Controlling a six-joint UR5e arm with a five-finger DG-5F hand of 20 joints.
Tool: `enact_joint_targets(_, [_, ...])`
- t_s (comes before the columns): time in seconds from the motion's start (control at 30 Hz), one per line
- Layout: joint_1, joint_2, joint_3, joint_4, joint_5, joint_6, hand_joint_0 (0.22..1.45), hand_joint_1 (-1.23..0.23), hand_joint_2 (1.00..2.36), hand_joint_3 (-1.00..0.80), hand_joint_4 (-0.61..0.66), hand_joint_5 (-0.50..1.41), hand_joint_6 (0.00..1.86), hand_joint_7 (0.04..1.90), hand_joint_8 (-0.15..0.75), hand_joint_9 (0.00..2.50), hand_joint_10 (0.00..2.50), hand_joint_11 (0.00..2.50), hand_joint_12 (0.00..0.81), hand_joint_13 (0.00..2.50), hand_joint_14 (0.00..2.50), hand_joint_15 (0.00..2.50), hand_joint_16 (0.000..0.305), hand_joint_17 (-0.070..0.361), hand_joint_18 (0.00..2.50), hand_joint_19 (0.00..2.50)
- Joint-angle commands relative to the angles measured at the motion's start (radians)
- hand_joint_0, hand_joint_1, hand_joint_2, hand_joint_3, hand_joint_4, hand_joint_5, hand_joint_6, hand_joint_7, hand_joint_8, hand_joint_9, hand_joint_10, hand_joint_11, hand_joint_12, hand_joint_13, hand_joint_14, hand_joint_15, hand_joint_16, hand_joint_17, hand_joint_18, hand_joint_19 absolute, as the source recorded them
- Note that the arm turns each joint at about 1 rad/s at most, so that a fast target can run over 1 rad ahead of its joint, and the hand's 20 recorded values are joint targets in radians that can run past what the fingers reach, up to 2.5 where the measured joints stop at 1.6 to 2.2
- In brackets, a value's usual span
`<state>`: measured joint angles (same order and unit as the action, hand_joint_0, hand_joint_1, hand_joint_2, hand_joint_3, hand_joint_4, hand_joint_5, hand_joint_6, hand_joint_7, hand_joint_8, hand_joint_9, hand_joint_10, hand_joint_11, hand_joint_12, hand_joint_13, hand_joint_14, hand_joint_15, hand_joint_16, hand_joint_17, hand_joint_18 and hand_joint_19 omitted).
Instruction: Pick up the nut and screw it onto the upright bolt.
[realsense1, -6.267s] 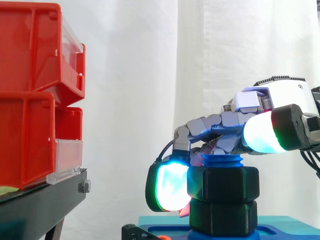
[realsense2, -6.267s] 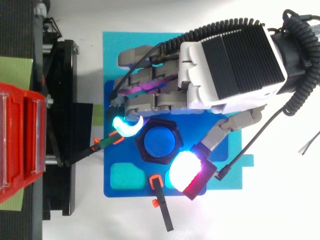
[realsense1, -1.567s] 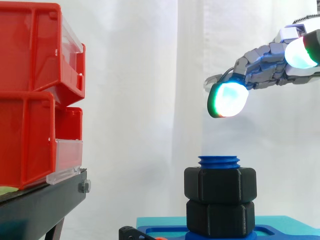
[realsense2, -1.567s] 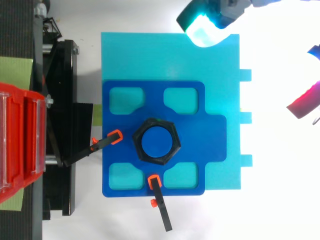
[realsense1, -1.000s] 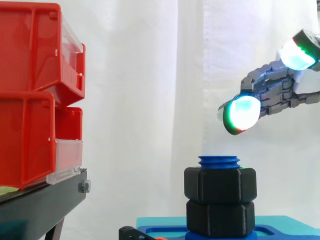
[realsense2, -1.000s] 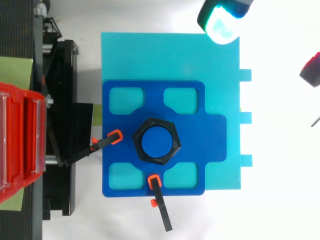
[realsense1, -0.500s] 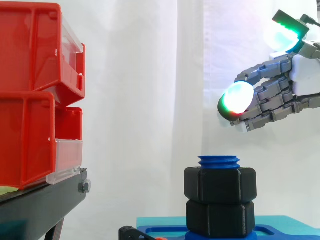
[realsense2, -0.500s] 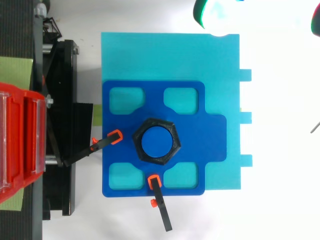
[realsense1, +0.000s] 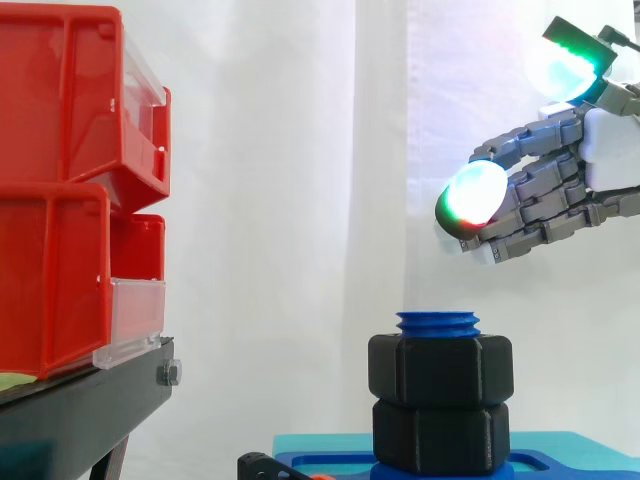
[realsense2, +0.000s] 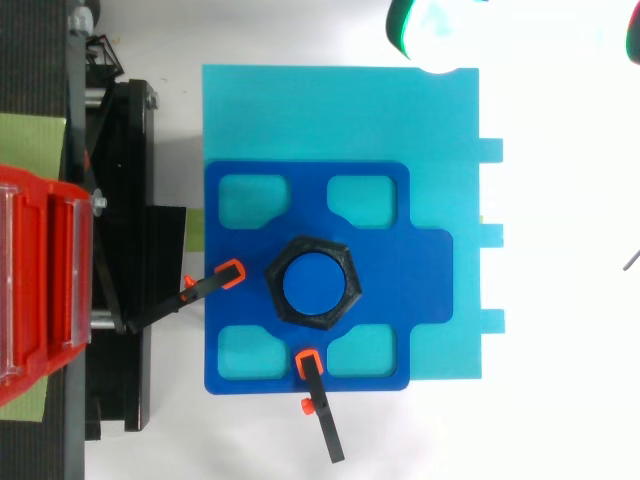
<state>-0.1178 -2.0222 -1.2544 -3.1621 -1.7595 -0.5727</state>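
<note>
Nut (realsense1: 440, 368): black, hexagonal, threaded onto upright blue bolt (realsense1: 437, 322), thread tip showing above; hand (realsense1: 545, 200): now lifted clear up-right, fingers loosely curled, empty; screwing judged complete.

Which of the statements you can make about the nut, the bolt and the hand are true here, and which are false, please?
1. The nut sits on the bolt, whose blue top shows above it. True.
2. The hand grips the nut. False: it hangs above and to the right of the nut, apart from it, fingers curled on nothing.
3. Red bins are stacked at the left of the side view. True.
4. The bolt lies on its side. False: it stands upright on the blue plate.
</note>
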Motion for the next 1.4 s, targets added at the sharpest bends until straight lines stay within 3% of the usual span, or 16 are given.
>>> enact_joint_targets(0.0, [0.0,0.0,0.0,0.001,0.0,0.001,0.47,-0.27,1.0,-0.5,0.18,-0.24,0.5,0.68,0.196,0.01,0.0,0.0,0.357,0.0,0.0,0.0,0.053,0.119,0.0,0.0])
enact_joint_targets(0.27, [0.001,0.0,0.0,-0.001,0.0,0.001,0.47,-0.26,1.0,-0.5,0.2,-0.24,0.5,0.75,0.199,0.0,0.0,0.0,0.356,0.0,0.0,0.0,0.052,0.118,0.0,0.0])
enact_joint_targets(1.37, [0.001,0.0,0.0,0.001,0.0,-0.001,0.49,-0.28,1.0,-0.5,0.2,-0.24,0.5,0.68,0.198,0.03,0.0,0.0,0.352,0.0,0.0,0.0,0.051,0.114,0.0,0.0])
